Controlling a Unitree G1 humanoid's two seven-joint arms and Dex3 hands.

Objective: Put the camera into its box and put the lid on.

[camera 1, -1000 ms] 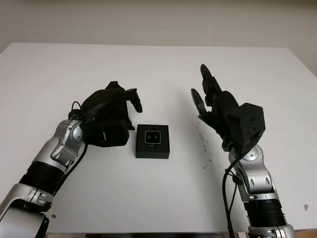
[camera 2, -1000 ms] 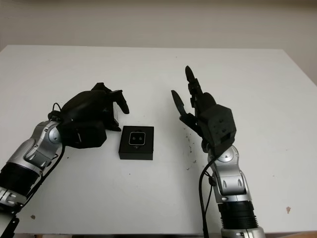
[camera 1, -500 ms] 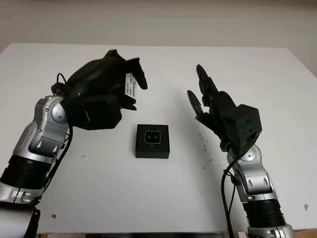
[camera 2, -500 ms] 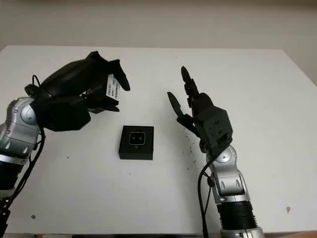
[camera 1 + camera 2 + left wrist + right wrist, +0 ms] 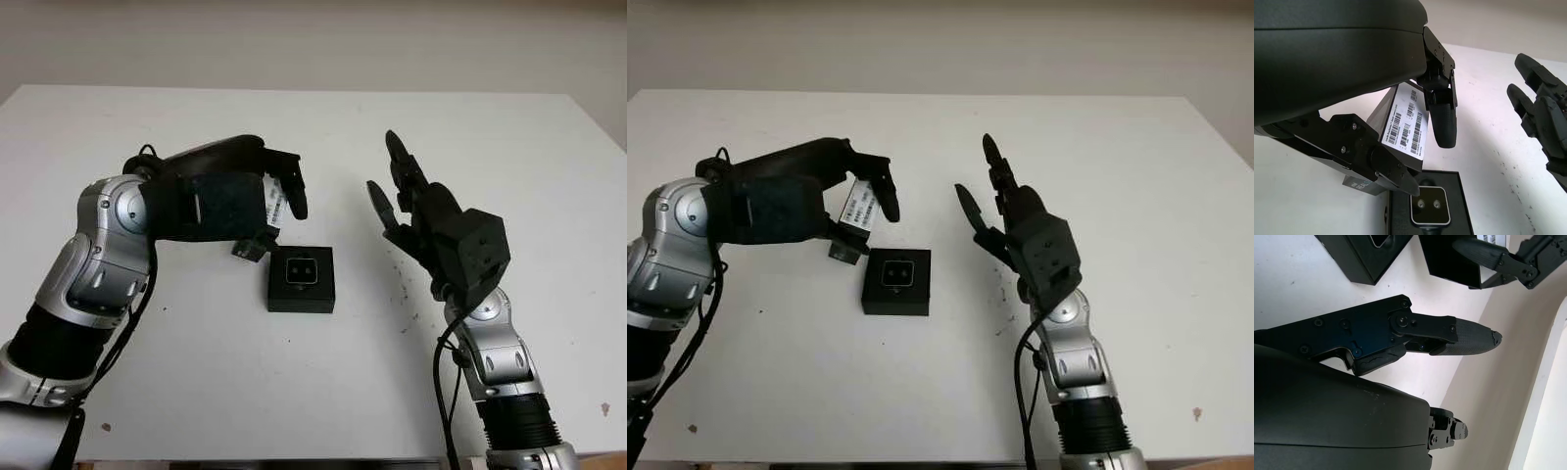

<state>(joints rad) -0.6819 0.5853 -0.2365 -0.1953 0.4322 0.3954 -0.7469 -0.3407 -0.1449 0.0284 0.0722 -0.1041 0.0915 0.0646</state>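
Showing a white table [image 5: 323, 392] seen from the robot's head, with 2 arms entering from the bottom edge. A black box [image 5: 302, 279] sits near the table's middle, open at the top, with the camera [image 5: 300, 270] lying inside it; the camera's dark, pale-rimmed face with 2 small lenses points upward.

The left hand [image 5: 257, 201] is raised above the table, just behind and to the left of the box. Its fingers [image 5: 1442, 122] are clamped on the lid [image 5: 1400, 129], a black shell held tilted on edge, with a white barcode label [image 5: 860, 208] on 1 face. In the left wrist view, 1 finger presses on the side next to the labelled face and the thumb [image 5: 1383, 164] bears on the opposite side; the lid's lower corner hangs above the box's rear left corner, but whether the 2 touch cannot be told. The lid is not seated on the box.

The right hand [image 5: 416, 211] is held up to the right of the box, well apart from it, open and holding nothing, with its palm turned toward the box and the lid. In the right wrist view, 1 of its fingers [image 5: 1469, 340] points past the lid and the box.

Small dark specks [image 5: 404, 289] mark the table between the box and the right arm.
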